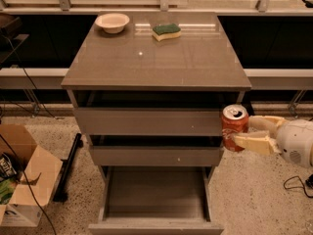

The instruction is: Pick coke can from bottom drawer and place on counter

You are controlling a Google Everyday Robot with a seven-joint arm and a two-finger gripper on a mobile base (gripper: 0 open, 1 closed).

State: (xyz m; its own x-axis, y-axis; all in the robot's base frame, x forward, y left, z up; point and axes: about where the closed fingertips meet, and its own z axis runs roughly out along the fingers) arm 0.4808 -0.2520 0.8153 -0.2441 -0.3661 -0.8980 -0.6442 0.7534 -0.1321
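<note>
Counter (156, 58) lies up & left of the load, so next move = lift, then go left. Bottom drawer (155, 196) is pulled open, w/ no can inside. Gripper (240, 132) reaches in horiz. from right of the cabinet, fingers (252, 143) clamped on the coke can (234, 126). Can is upright, axis vertical, below counter edge.

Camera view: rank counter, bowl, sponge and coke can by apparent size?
1. counter
2. coke can, in the claw right of the drawers; nearer, so unsure against bowl
3. bowl
4. sponge
</note>
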